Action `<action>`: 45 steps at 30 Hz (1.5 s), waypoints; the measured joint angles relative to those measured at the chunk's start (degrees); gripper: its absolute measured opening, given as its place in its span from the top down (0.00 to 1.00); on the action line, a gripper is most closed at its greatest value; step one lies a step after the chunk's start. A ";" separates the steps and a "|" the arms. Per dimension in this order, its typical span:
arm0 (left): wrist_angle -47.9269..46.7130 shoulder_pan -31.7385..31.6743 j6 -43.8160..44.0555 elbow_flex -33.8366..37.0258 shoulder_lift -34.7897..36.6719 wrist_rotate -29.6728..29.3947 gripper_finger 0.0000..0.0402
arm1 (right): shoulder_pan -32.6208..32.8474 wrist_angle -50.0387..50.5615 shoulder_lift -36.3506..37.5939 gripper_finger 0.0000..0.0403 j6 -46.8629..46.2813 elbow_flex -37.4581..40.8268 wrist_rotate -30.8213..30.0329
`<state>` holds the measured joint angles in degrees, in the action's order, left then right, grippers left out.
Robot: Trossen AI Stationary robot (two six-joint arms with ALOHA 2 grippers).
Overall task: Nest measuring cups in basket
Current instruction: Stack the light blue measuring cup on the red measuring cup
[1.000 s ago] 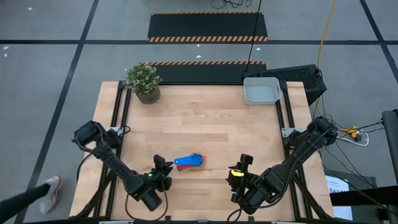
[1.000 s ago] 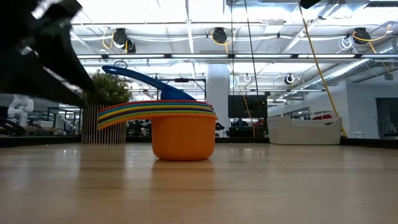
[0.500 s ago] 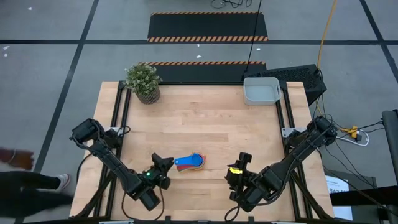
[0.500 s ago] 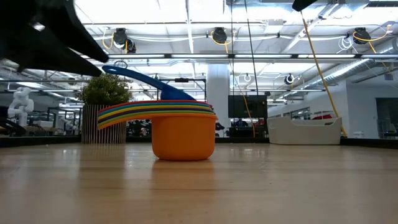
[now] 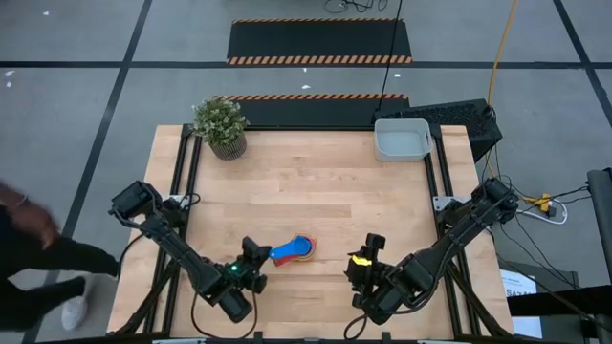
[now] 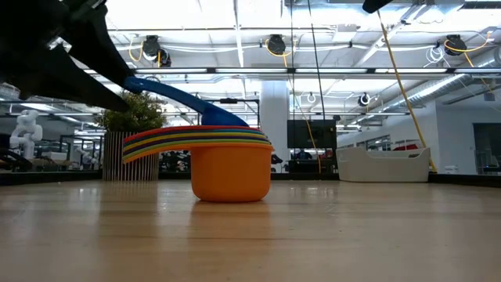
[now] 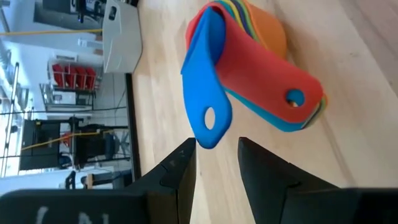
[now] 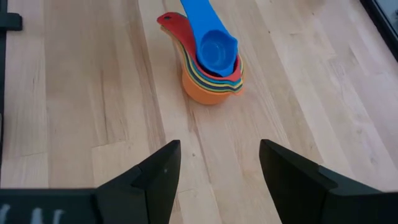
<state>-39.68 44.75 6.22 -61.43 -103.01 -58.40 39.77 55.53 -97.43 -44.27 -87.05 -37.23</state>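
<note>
A robotics lab or industrial test hall. A butcher-block table [image 5: 316, 191] stands on a grey concrete floor [image 5: 76, 115] marked with black tape lines and hazard-striped mats [image 5: 319, 42]. Across the table, the low view shows an open hall with white columns [image 6: 275, 117], exposed ceiling ducts, hanging cable reels [image 6: 150, 48] and a white robot [image 6: 27, 129] at a far station.

One stack of nested cups [image 5: 295, 250] stands on the table [image 5: 316, 182]. Colours countable in the stack: blue on top, then red, with yellow, green and light blue rims between, and orange outermost; the exact number of cups cannot be told, since the rims overlap. One grey basket [image 5: 402, 139] at the far right corner. One potted plant [image 5: 221, 125] at the far left corner. Two arms, so two grippers: left gripper [image 5: 254, 260], right gripper [image 5: 368, 253]. One person [image 5: 29, 250] partly visible left of the table.
</note>
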 joint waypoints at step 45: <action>3.48 1.49 6.36 0.04 -0.06 7.40 0.74 | -1.16 -0.81 0.07 0.48 0.44 0.00 -0.02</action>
<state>-36.21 46.24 12.58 -61.39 -103.07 -51.00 38.61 54.72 -97.36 -43.83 -87.05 -37.26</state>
